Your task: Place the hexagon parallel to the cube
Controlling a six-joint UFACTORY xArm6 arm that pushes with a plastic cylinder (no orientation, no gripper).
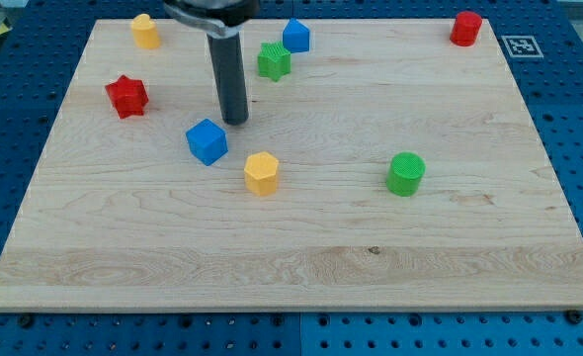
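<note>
my tip [235, 121] rests on the counter [301, 267] just above the blue cube [207, 140], apart from it. the tool is a plain rod with no jaws, so it neither spreads nor pinches, and it touches no block. the yellow hexagon [261, 173] lies just right of and below the cube. i judge this the approach step: next, circle round to the hexagon's lower side and nudge it level with the cube. open board lies rightward and below; edges are far.

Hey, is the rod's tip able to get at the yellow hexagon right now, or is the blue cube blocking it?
Probably yes. My tip sits just above the blue cube, and the yellow hexagon lies toward the view's bottom right with bare board between, so the cube looks beside the path, not across it.
</note>
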